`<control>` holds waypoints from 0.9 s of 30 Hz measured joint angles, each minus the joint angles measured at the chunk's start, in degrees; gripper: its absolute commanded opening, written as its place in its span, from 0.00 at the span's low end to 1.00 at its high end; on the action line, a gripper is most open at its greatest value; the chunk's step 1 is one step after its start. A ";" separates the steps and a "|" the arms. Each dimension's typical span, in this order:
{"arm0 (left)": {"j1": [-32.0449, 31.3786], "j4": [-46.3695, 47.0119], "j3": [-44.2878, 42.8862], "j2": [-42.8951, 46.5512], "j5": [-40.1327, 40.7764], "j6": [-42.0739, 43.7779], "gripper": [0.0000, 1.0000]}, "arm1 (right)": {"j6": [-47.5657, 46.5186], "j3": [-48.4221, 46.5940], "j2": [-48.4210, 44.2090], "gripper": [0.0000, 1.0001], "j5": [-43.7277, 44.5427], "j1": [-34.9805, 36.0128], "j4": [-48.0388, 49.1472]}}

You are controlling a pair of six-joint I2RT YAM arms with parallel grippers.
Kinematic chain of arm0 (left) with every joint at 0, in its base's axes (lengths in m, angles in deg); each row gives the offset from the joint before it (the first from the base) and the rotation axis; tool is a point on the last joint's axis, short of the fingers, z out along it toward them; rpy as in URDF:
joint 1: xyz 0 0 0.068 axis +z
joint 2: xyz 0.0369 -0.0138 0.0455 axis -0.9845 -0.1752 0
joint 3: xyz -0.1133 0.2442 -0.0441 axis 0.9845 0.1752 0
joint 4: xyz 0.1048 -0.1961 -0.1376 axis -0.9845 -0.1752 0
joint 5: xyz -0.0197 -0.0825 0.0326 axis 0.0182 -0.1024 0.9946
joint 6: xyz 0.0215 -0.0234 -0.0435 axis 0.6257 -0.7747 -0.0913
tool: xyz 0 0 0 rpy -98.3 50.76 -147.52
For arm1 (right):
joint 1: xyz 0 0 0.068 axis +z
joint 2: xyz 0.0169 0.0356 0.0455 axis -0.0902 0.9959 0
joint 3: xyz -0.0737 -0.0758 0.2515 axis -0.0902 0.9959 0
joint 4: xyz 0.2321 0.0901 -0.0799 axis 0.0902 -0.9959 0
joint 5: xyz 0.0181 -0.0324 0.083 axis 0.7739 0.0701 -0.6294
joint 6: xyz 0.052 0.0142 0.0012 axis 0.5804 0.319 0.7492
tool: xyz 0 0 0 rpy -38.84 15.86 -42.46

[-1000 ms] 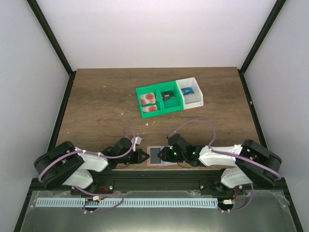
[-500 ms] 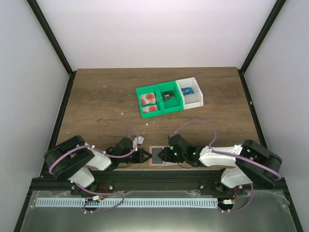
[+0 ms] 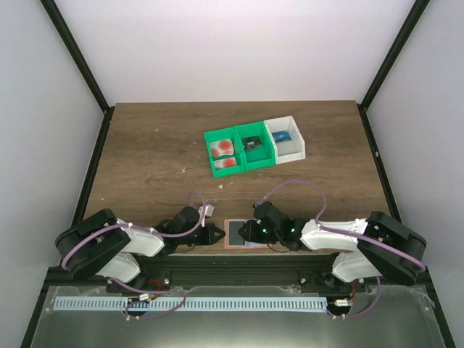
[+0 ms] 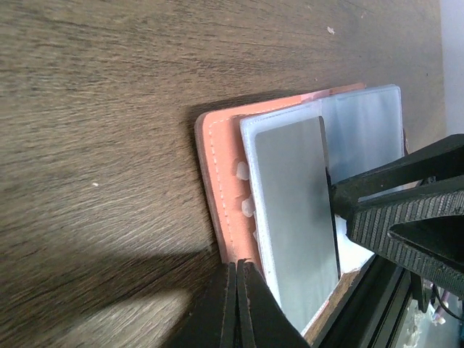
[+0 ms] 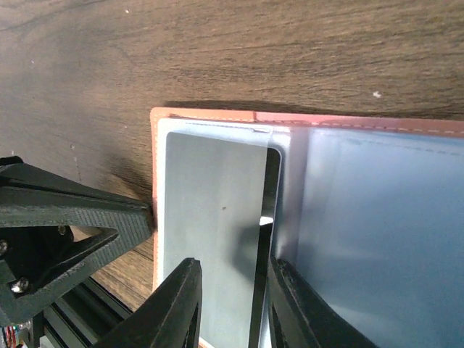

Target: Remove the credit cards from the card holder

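The card holder lies opened flat at the near edge of my table. Its rim is salmon-pink with a stitched line, and its blue-grey clear pocket panels face up. A grey card sits in its left pocket, one dark edge showing. Two pale packets with red-orange blots lie well apart from it, in the left compartment of the green bin.

The top view looks steeply down from high at the near side, taking in the whole desk. Both wrist views sit very close above the desk's near edge, facing each other across the open card holder. The left wrist view catches the right fingers, and the right wrist view catches the left fingers.
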 measured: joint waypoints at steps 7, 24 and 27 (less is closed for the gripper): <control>0.00 -3.80 -0.13 3.43 0.11 -0.33 0.00 | 0.00 0.00 0.61 0.27 -0.02 0.00 0.04; -1.60 -1.42 -2.91 -1.86 -1.51 -0.24 0.00 | 0.07 0.00 -1.11 0.27 1.25 0.00 -0.26; -1.64 -0.26 -3.43 -3.23 -1.62 -0.09 0.00 | 0.07 0.02 -1.11 0.27 1.51 0.00 -0.31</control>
